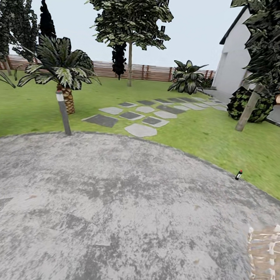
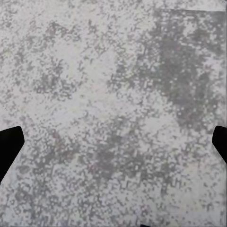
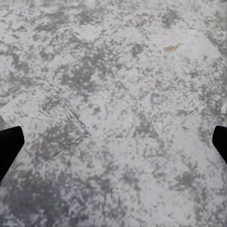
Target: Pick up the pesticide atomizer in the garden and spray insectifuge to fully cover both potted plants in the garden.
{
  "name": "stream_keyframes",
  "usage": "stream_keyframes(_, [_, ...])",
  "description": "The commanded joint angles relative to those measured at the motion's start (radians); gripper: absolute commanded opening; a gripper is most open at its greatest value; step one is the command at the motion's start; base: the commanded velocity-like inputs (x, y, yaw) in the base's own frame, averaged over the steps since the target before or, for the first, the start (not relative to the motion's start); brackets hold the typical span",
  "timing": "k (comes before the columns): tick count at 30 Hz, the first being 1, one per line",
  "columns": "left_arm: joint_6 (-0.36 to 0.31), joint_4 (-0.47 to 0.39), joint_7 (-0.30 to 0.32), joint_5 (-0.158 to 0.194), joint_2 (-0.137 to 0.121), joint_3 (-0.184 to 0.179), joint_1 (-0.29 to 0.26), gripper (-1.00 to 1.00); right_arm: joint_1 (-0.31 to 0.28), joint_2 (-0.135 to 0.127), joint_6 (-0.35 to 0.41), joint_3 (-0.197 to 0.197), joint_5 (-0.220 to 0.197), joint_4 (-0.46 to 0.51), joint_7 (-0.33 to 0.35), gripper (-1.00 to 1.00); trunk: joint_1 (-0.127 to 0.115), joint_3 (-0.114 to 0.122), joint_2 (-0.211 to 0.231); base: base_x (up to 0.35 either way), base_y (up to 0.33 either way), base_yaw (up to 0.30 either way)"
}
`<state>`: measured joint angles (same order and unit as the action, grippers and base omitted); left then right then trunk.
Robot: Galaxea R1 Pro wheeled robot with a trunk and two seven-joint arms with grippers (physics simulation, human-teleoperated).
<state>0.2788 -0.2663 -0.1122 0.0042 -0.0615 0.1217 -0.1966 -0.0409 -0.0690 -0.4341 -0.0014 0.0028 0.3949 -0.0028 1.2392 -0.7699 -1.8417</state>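
The pesticide atomizer (image 1: 238, 174), a tiny dark bottle, stands upright at the right rim of the round grey stone patio (image 1: 109, 205), where it meets the lawn (image 1: 199, 136) of the garden. It is far ahead of me and to the right. A brown slat fence (image 1: 107, 69) closes the back. The potted plants are out of view. My left gripper (image 2: 113, 146) hangs open over mottled paving, its dark fingertips (image 2: 9, 146) wide apart. Over the same stone, the right gripper (image 3: 113, 146) is open too, with nothing between its fingertips (image 3: 9, 147).
A leaning grey lamp post (image 1: 63, 111) and a palm (image 1: 63, 73) stand at the patio's far left edge. Stepping stones (image 1: 142, 115) lead away across the grass. A wicker chair (image 1: 265, 259) sits at the near right. A thin tree trunk (image 1: 247, 110), a dark bush (image 1: 237, 103) and a white house (image 1: 234, 63) lie to the right.
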Motion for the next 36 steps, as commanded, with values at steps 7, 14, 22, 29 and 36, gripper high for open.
stream_keyframes(7, [0.003,0.001,-0.001,0.0,0.0,0.001,-0.001,1.0,-0.001,0.0,-0.003,0.0,0.0,-0.001,0.0,1.0,0.0,-0.001,0.0,0.337,0.0,0.0])
stream_keyframes(14, [0.003,0.001,-0.001,0.0,0.0,0.001,-0.001,1.0,-0.001,0.0,-0.003,0.001,0.0,-0.001,0.0,1.0,0.0,-0.001,0.0,0.337,0.0,0.0])
stream_keyframes(22, [0.003,0.001,-0.001,0.0,0.0,0.001,-0.001,1.0,-0.001,0.0,-0.003,0.001,0.0,-0.001,0.0,1.0,0.0,-0.001,0.0,0.337,0.0,0.0])
stream_keyframes(29, [0.003,0.001,-0.001,0.0,0.0,0.001,-0.001,1.0,-0.001,0.0,-0.003,0.002,0.0,-0.001,0.0,1.0,0.0,-0.001,0.0,0.338,0.0,0.0])
stream_keyframes(36, [0.003,0.001,-0.001,0.0,0.0,0.002,-0.001,1.0,-0.001,0.0,-0.003,0.003,0.0,-0.003,0.001,1.0,0.0,-0.001,0.0,0.338,0.0,0.0])
